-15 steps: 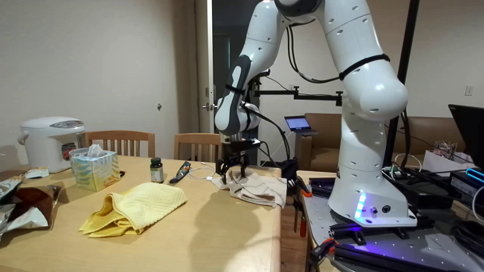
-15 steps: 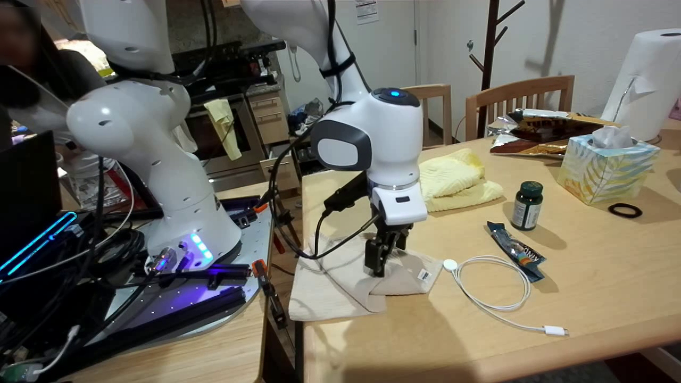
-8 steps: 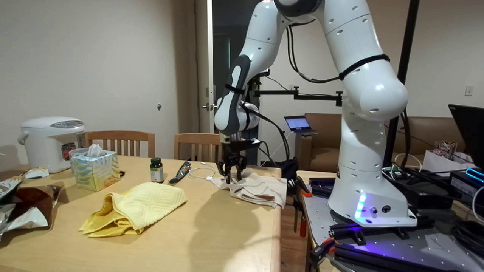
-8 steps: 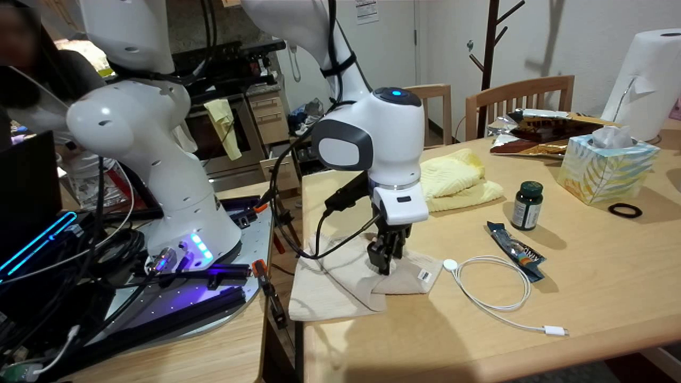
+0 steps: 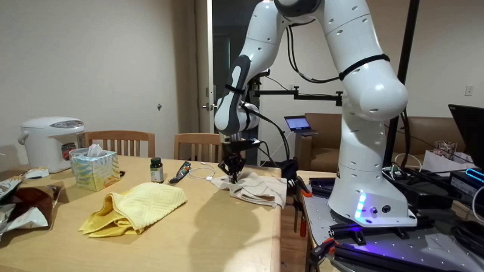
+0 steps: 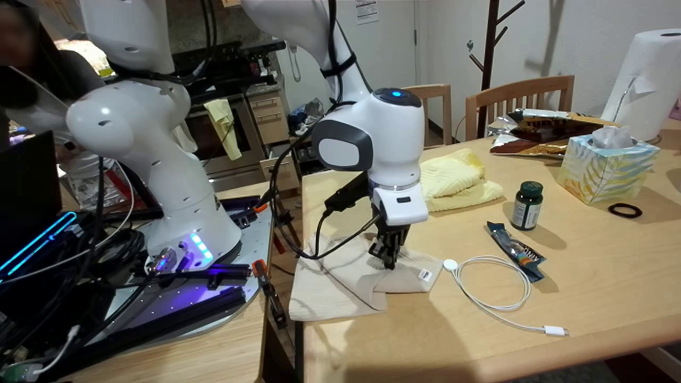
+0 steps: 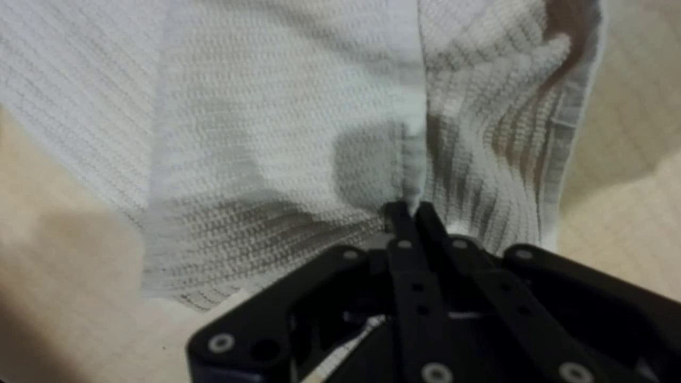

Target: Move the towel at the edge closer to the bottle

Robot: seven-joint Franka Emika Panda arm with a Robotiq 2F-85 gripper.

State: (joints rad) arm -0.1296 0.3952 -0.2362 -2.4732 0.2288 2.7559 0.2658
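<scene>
Since the earlier frame, the black two-finger gripper (image 7: 411, 207) closed, pinching the beige ribbed-cloth towel (image 5: 257, 189), whose bulk lay toward the pale wooden table (image 5: 159, 253) edge, away from the dark-green cylindrical bottle (image 6: 527, 206).

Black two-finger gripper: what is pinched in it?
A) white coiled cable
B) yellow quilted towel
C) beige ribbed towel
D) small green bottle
C, since the wrist view shows the black two-finger gripper closed on an edge of the beige ribbed towel.
</scene>
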